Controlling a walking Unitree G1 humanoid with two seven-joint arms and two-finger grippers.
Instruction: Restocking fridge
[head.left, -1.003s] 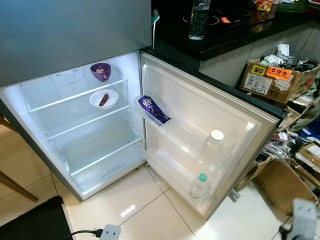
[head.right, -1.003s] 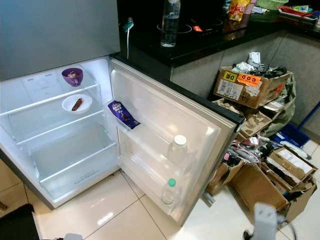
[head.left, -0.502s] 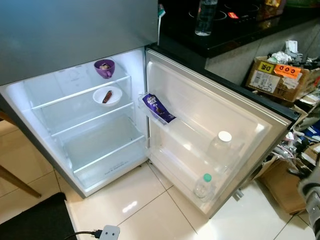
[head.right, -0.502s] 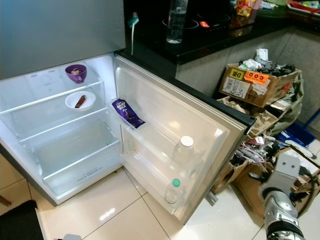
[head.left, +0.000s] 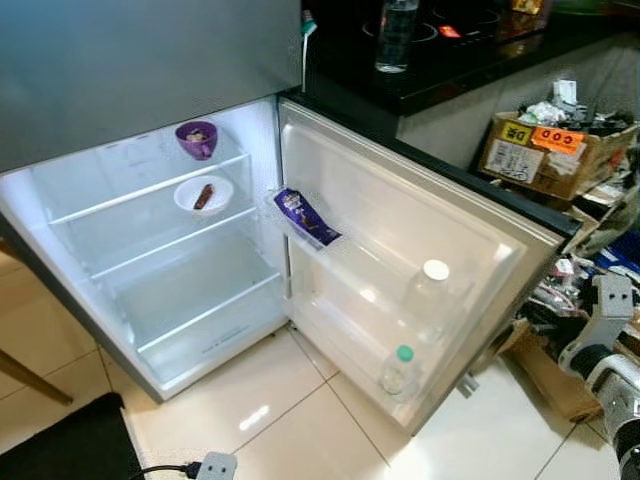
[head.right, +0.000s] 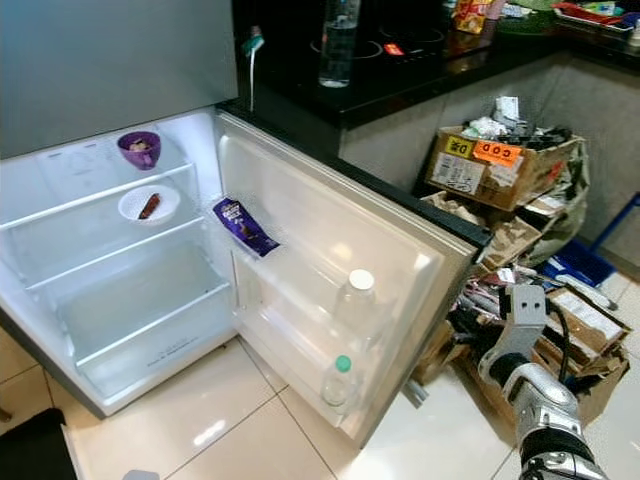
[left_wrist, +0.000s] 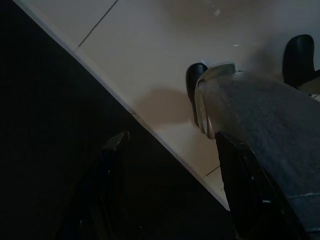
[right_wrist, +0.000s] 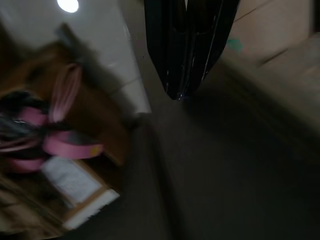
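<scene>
The fridge (head.left: 130, 300) stands open, its door (head.left: 420, 230) swung out to the right. A purple cup (head.left: 197, 139) sits on the top shelf, and below it a white bowl (head.left: 203, 195) holds a brown piece. The door bins hold a purple chocolate pack (head.left: 303, 217), a white-capped bottle (head.left: 431, 292) and a green-capped bottle (head.left: 398, 370). My right arm (head.right: 527, 375) is raised at the lower right, beside the door's edge. In the blurred right wrist view my right gripper (right_wrist: 181, 90) is shut on nothing. My left gripper (left_wrist: 172, 150) hangs open over the floor.
A clear water bottle (head.left: 396, 35) stands on the black counter (head.left: 470, 70) behind the door. Cluttered cardboard boxes (head.left: 545, 155) crowd the floor on the right. A black mat (head.left: 70, 445) lies on the tiles in front.
My right arm has risen from the bottom right corner to beside the door's edge. The camera swayed slightly; the fridge contents stayed put.
</scene>
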